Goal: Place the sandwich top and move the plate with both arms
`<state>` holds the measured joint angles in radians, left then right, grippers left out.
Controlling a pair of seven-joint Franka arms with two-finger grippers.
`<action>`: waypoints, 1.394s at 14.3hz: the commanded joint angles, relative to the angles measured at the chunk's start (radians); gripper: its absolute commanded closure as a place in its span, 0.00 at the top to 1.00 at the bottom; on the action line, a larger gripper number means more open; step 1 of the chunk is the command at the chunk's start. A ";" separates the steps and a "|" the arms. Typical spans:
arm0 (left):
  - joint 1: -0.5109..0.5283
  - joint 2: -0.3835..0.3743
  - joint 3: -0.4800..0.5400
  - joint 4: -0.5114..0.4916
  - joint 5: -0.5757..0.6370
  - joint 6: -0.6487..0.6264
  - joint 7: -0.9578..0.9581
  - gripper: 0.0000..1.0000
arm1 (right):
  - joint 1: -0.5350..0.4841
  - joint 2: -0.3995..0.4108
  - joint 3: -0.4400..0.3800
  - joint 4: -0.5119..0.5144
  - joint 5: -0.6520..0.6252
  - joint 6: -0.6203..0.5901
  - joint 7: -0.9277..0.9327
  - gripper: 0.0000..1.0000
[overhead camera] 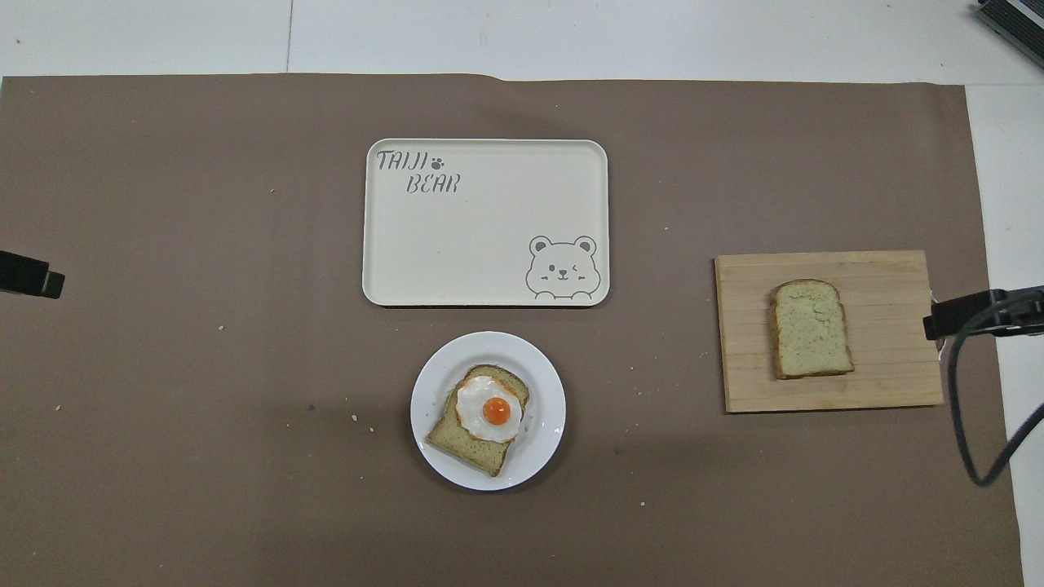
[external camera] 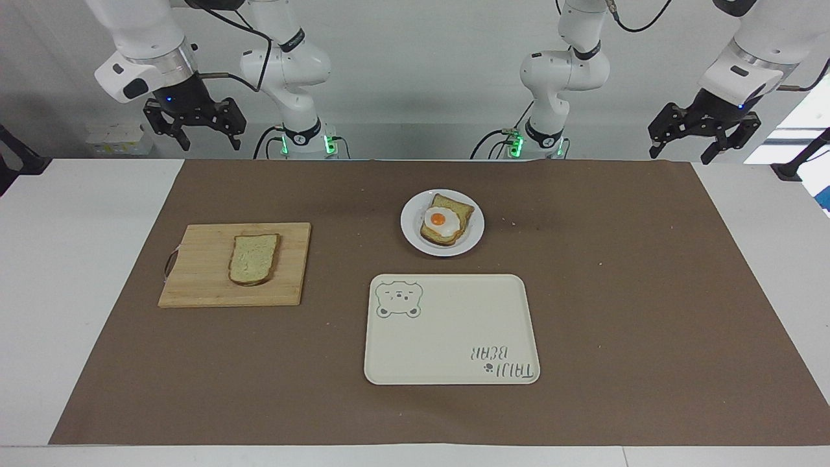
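Both arms are up high, nothing in hand. The right gripper (external camera: 194,126) hangs at the upper left of the facing view, over the table's edge on the robots' side, jaws spread apart and holding nothing. The left gripper (external camera: 701,133) hangs at the upper right, fingers splayed too, also holding nothing. Down on the brown mat (external camera: 616,311), the sandwich top (external camera: 254,259) lies flat on the wooden cutting board (external camera: 201,285), left of centre. The plate (external camera: 408,227) sits mid-frame, upper half, carrying the toast with a fried egg (external camera: 443,222) (yolk up, slice at an angle). Just below it in the frame is the cream bear tray (external camera: 454,331), close but apart from the plate
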<state>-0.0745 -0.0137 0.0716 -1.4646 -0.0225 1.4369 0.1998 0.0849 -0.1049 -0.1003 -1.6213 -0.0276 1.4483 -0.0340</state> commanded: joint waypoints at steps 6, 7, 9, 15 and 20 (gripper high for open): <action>-0.011 -0.022 0.002 -0.025 -0.005 -0.006 -0.014 1.00 | -0.013 -0.010 0.004 -0.014 -0.017 0.015 -0.029 1.00; -0.011 -0.022 0.002 -0.025 -0.007 -0.004 -0.014 1.00 | -0.013 -0.010 0.002 -0.014 -0.017 0.015 -0.029 1.00; -0.011 -0.022 0.002 -0.025 -0.007 -0.004 -0.014 1.00 | -0.013 -0.010 0.002 -0.014 -0.017 0.015 -0.029 1.00; -0.013 -0.023 0.000 -0.028 -0.007 -0.001 -0.014 1.00 | -0.014 -0.007 -0.004 -0.009 -0.009 0.014 -0.030 1.00; -0.011 -0.023 0.000 -0.028 -0.007 -0.001 -0.011 1.00 | -0.008 -0.013 -0.004 -0.009 -0.005 -0.003 -0.029 1.00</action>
<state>-0.0748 -0.0137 0.0655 -1.4666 -0.0238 1.4365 0.1986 0.0836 -0.1049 -0.1111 -1.6213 -0.0278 1.4491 -0.0341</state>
